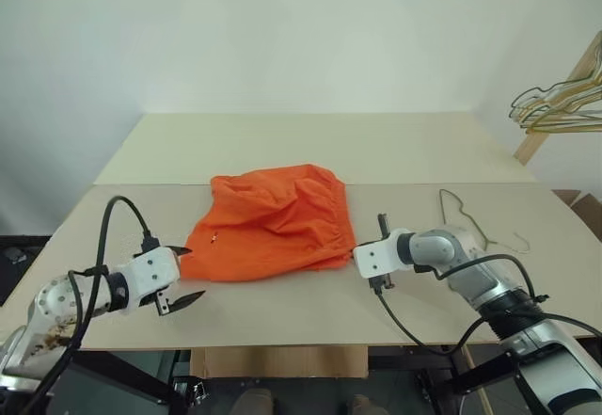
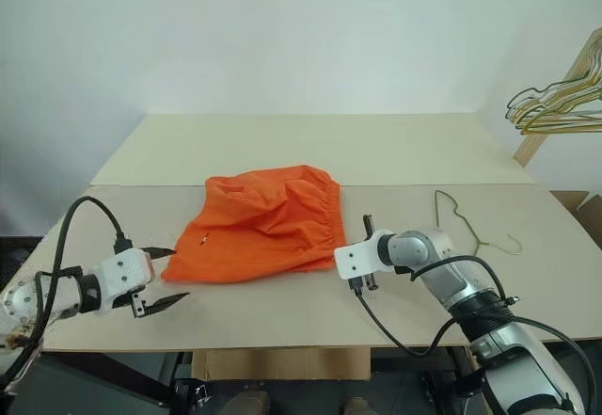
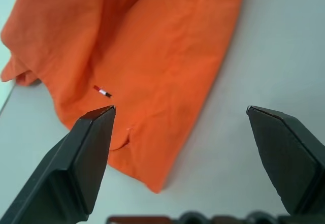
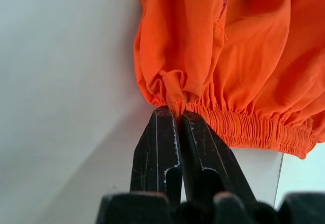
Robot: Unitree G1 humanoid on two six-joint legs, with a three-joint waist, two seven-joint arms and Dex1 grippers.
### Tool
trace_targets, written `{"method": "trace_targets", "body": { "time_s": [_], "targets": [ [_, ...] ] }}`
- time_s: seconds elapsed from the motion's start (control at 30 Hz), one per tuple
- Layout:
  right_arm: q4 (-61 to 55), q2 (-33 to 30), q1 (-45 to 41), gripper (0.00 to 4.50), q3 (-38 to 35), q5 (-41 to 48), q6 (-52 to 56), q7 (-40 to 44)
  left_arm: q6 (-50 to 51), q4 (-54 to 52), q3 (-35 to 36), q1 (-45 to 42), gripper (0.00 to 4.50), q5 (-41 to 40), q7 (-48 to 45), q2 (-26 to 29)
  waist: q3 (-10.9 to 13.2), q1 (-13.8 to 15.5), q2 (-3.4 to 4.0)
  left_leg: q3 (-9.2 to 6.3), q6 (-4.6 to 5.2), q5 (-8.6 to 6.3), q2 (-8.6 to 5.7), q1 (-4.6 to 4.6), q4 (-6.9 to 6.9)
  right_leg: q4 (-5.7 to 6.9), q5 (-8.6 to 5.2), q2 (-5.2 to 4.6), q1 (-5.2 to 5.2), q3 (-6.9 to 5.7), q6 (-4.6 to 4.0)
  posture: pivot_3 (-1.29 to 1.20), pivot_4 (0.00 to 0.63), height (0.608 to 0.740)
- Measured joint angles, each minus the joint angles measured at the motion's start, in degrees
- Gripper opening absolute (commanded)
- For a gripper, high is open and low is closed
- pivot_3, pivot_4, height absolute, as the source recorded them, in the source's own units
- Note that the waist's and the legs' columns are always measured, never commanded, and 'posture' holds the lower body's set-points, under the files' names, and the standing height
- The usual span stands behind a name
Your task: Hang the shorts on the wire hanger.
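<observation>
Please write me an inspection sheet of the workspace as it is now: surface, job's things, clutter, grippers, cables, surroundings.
Surface: pale table, two boards joined.
Job's things: orange shorts lie crumpled at the middle; wire hanger lies flat to their right, apart.
Clutter: nothing seen.
Grippers: left gripper open, beside the shorts' corner; right gripper shut on the waistband edge.
Cables: black cables loop off both wrists.
Surroundings: white wall; bunch of hangers on a wooden rack at right.

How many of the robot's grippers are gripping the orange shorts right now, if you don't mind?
1. The right gripper pinches the shorts at the waistband corner; the left gripper hovers open beside the opposite edge.
</observation>
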Motion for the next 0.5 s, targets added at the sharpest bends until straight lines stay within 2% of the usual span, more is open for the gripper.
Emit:
{"method": "trace_targets", "body": {
  "time_s": [0.07,0.2,0.5],
  "targets": [
    [0.0,0.0,0.0,0.04,0.0,0.0,0.0,0.0,-0.5,2.9,-1.8,-1.3,4.5,2.0,0.1,0.2,0.0,-0.2,0.0,0.02,0.0,0.0,0.0,0.02,-0.03,0.03,-0.02,0.01,-0.02,0.02,-0.01,0.21,0.0,0.74],
    [-0.1,0.1,0.2,0.0,0.0,0.0,0.0,0.0,-2.6,9.2,-4.5,-5.4,3.62,3.8,0.4,-0.6,0.0,-0.1,0.0,0.01,0.0,0.0,0.01,0.04,-0.03,0.08,-0.03,0.01,-0.02,0.03,-0.02,0.2,0.0,0.74],
    [-0.6,0.3,0.4,0.0,0.0,0.0,0.0,0.1,-7.2,19.7,-8.0,-12.4,0.63,5.5,1.1,-4.7,0.0,-0.1,-0.01,0.03,0.0,0.0,0.0,0.07,-0.03,0.12,-0.03,0.01,-0.02,0.07,-0.02,0.19,0.0,0.74]
  ]
}}
